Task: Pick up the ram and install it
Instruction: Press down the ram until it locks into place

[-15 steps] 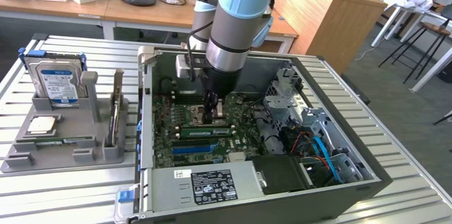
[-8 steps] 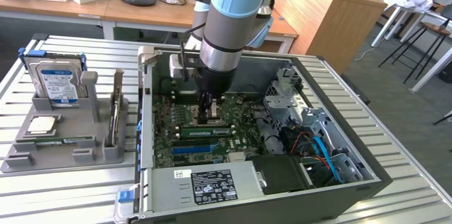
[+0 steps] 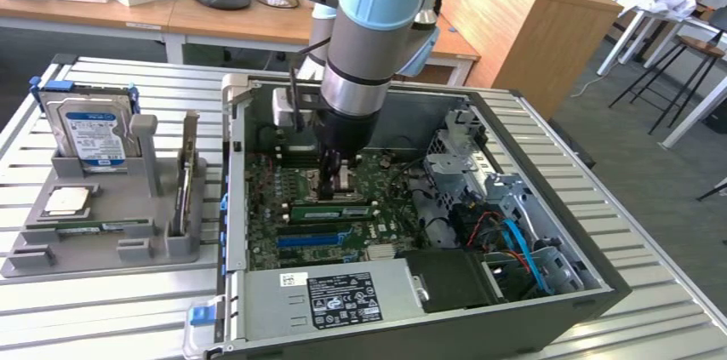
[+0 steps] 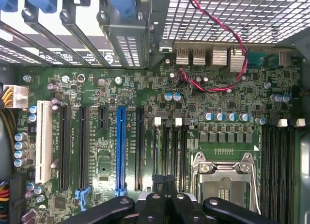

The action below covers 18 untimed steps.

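Arm reaches down into the open computer case [image 3: 546, 292], gripper [image 3: 330, 192] low over the motherboard [image 3: 298, 207] beside the CPU socket [image 4: 224, 178]. In the wrist view the fingers [image 4: 154, 204] are pressed together, nothing visibly between them. A green ram [image 3: 332, 213] stick lies seated in a slot just below the gripper tip, near the board's middle. Hard drive [image 3: 94, 132] and expansion card [image 3: 187, 174] stand in the grey holder [image 3: 68, 245] on the table's edge at the exterior view's left.
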Tool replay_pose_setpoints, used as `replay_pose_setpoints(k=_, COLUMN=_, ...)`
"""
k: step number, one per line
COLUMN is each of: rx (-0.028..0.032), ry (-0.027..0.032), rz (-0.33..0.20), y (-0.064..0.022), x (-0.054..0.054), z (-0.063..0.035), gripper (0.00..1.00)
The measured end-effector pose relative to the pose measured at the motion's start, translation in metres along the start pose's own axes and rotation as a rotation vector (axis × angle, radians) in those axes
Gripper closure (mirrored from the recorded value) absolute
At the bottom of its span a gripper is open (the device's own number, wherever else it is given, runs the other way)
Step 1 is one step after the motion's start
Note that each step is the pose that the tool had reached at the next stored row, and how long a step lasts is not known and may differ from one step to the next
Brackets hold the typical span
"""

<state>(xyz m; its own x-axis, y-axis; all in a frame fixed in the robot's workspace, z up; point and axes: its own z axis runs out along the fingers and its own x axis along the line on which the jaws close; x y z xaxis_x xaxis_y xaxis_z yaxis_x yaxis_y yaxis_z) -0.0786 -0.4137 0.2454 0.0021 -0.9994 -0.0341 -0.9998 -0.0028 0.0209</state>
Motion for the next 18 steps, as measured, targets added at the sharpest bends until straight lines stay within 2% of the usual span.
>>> replay_pose_setpoints(k=4, rx=0.0001, ry=-0.0002, rz=0.000, y=-0.0001, x=0.0001, z=0.0051, gripper=0.90)
replay_pose_setpoints(k=8, rx=0.0000, ry=0.0001, rz=0.000, y=-0.0001, x=0.0002, z=0.0053, gripper=0.90)
replay_pose_setpoints(k=12, rx=0.0001, ry=-0.0001, rz=0.000, y=0.0043, x=0.0001, z=0.0056, gripper=0.90)
replay_pose_setpoints(k=18, rx=0.0000, ry=0.0000, rz=0.000, y=0.0043, x=0.0003, z=0.0074, gripper=0.90)
